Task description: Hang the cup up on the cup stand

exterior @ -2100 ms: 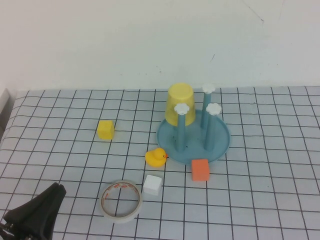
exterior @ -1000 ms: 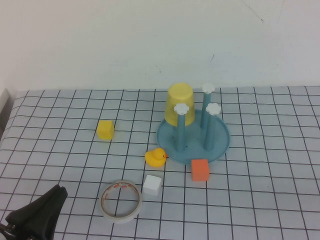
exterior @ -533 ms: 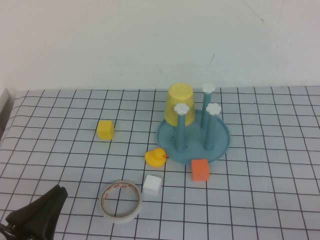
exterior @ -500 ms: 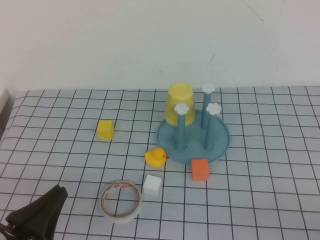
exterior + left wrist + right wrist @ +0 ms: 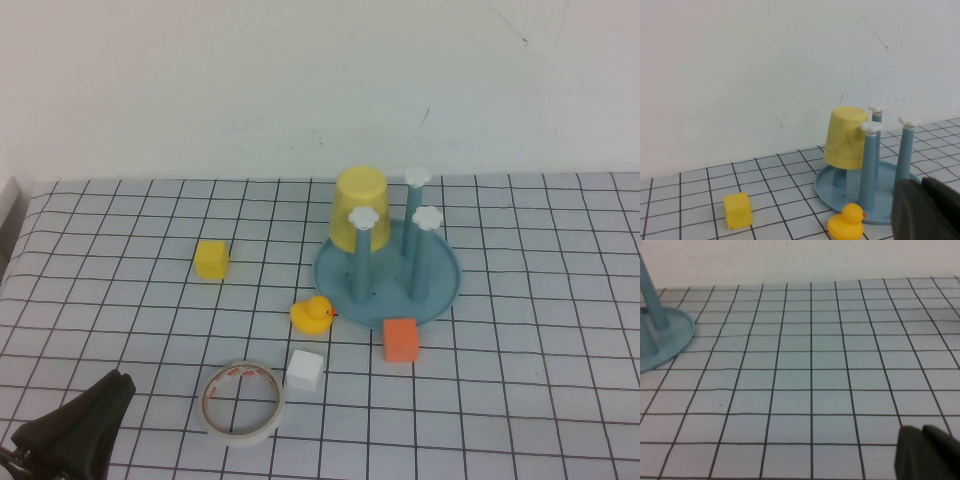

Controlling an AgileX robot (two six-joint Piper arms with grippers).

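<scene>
The cup (image 5: 359,209) was seen upside down over the rear-left peg of the cup stand (image 5: 444,285), its closed bottom uppermost and its rim above the blue dish; in the left wrist view the cup (image 5: 846,136) was shown hung on a peg with its rim clear of the dish of the cup stand (image 5: 827,189). Three other pegs with white flower caps were left bare.

The left gripper (image 5: 72,431) was found at the near left corner of the table, well apart from the cup and touching nothing. Only its dark body was shown; how far its jaws stood apart could not be told, and nothing was seen held. In its own wrist view the left gripper (image 5: 929,209) was visible only as a dark mass at the frame edge.

Beyond the left gripper a tape roll (image 5: 242,401) was laid flat, with a white cube (image 5: 304,370) just past it. Farther on, toward the stand, a yellow rubber duck (image 5: 312,314) and an orange block (image 5: 400,339) were placed just beside the dish. A small yellow cube (image 5: 211,259) was set apart from the stand.

The right gripper (image 5: 927,454) was shown only in its wrist view, over the gridded table (image 5: 810,370), nothing held; its opening could not be told.
</scene>
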